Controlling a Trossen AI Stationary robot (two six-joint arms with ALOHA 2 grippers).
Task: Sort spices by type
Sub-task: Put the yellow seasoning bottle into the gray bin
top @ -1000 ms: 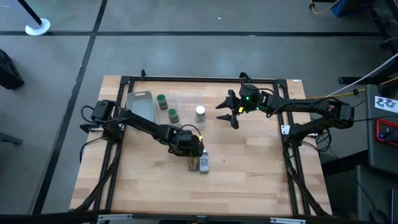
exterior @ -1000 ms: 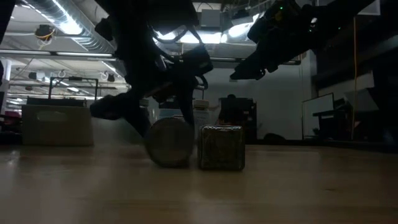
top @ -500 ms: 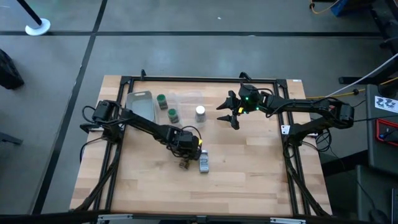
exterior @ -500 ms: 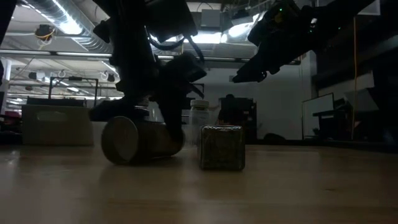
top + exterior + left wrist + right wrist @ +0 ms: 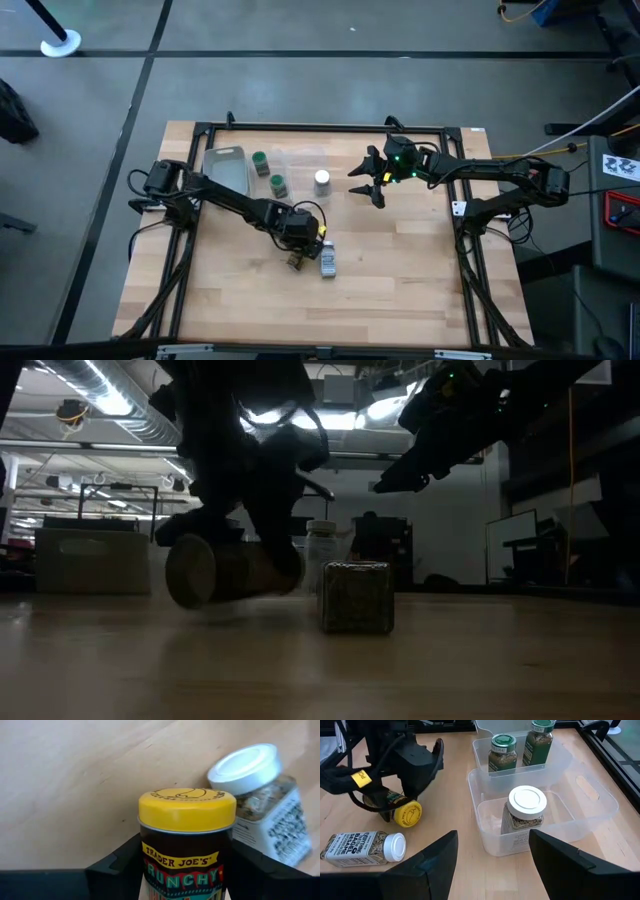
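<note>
A yellow-lidded spice jar [image 5: 186, 810] lies on its side near the table's middle, with my left gripper [image 5: 297, 248] shut on it from above. Right beside it a white-lidded jar [image 5: 328, 262] lies on its side on the wood. Two green-lidded jars [image 5: 502, 751] stand upright in a clear container [image 5: 560, 755]. Another white-lidded jar [image 5: 522, 812] stands in a second clear container [image 5: 600, 805]. My right gripper [image 5: 362, 178] hangs open in the air just right of that container, with nothing between its fingers. My left gripper pinches the yellow-lidded jar's labelled body [image 5: 150, 875], just below the lid, between its two fingers [image 5: 117, 870]. The fingers slant down from above and lie across the jar. The jar lies on its side [image 5: 225, 570], at or just above the wood; which, I cannot tell.
A grey tray [image 5: 228, 165] sits at the far left of the table. A black frame [image 5: 320, 128] runs around the tabletop. Bare wood [image 5: 400, 290] stretches across the near half of the table.
My left gripper has rolled about its wrist and closed on the yellow-lidded jar. The jar has swung round on the table, away from the lying white-lidded jar and a little toward the left edge. That white-lidded jar has stayed where it was.
</note>
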